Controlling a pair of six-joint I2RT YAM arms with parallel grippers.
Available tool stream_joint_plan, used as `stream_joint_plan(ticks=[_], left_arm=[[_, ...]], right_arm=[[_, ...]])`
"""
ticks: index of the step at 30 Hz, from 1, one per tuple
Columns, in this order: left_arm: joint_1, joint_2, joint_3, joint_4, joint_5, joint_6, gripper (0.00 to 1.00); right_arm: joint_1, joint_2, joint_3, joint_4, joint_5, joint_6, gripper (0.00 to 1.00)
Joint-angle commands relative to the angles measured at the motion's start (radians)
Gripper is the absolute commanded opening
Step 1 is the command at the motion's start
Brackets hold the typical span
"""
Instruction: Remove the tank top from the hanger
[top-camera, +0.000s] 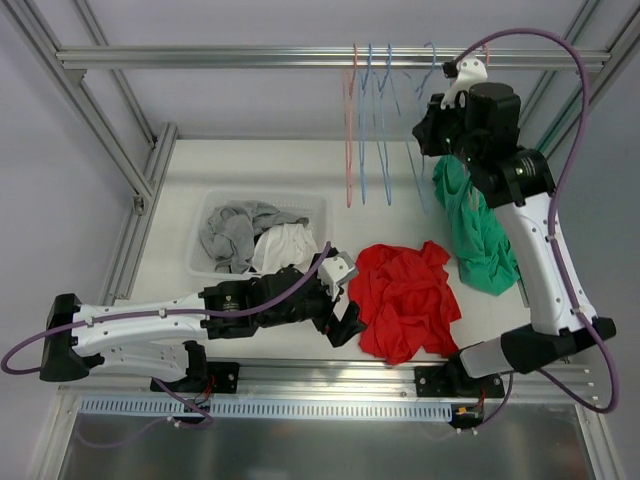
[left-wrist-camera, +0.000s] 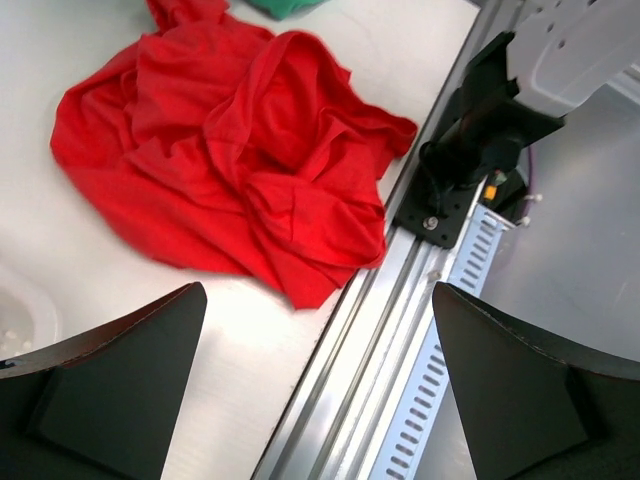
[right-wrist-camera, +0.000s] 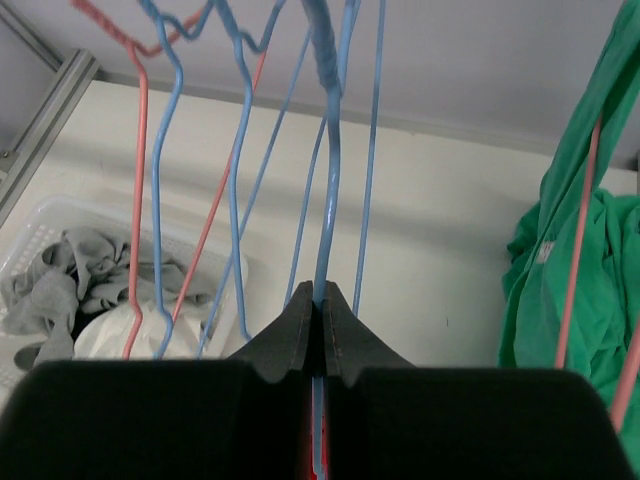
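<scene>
- The red crumpled tank top (top-camera: 405, 300) lies on the white desk (top-camera: 260, 170), near side, between the two arm bases. No hanger shows in it, so I judge this piece is already free.
- Your right fingers (right-wrist-camera: 296, 335) are up at the far metal rail (top-camera: 250, 57), clenched on the thin blue wire hanger (right-wrist-camera: 328, 200). This hanger looks bare.
- Your left fingers (left-wrist-camera: 120, 400) are spread wide, with nothing between them. They are well above the desk, just to the left of the red tank top.
- The bare blue and pink wire hangers (top-camera: 365, 130) hang close together on the rail. If you pull the gripped one sideways, its wire can hook a neighbour and drag it off.
- The wire is thin and smooth, so it can turn or slip in the clenched fingers when you move quickly.
- The green garment (top-camera: 480, 240) hangs on a pink wire hanger (right-wrist-camera: 578, 230), below the right forearm. A wide swing of this arm can brush it and pull it down.
- The near edge of the red tank top lies beside the desk's near frame. If the left fingers come down and sweep right, they can push the cloth over that edge.
- The white plastic basket (top-camera: 205, 225) with grey and white clothes stands far left, close to your left fingers.
</scene>
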Motion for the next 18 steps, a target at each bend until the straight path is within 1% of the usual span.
stream_joint_plan(ticks=[1, 6, 11, 15, 16, 17, 18], left_arm=[[-0.005, -0.029, -0.023, -0.012, -0.055, -0.026, 0.99], [-0.006, -0.011, -0.035, -0.012, -0.045, -0.040, 0.99], [-0.009, 0.040, -0.014, -0.012, -0.031, -0.050, 0.99], [-0.014, 0.084, 0.020, -0.010, -0.048, -0.053, 0.99], [-0.014, 0.097, 0.032, -0.010, -0.051, -0.058, 0.99], [-0.015, 0.129, 0.050, -0.010, -0.061, -0.061, 0.99], [-0.015, 0.149, 0.061, -0.009, -0.066, -0.063, 0.99]], right_arm=[[0.003, 0.117, 0.186, -0.031, 0.031, -0.032, 0.00], [0.001, 0.214, 0.272, -0.054, 0.007, -0.023, 0.00], [0.001, 0.232, 0.240, -0.057, -0.013, -0.005, 0.01], [0.001, 0.223, 0.210, -0.059, -0.013, -0.005, 0.01], [0.001, 0.214, 0.199, -0.057, -0.012, -0.003, 0.20], [0.003, 0.205, 0.194, -0.060, -0.013, -0.003, 0.31], [0.001, 0.177, 0.188, -0.059, -0.012, 0.000, 0.36]])
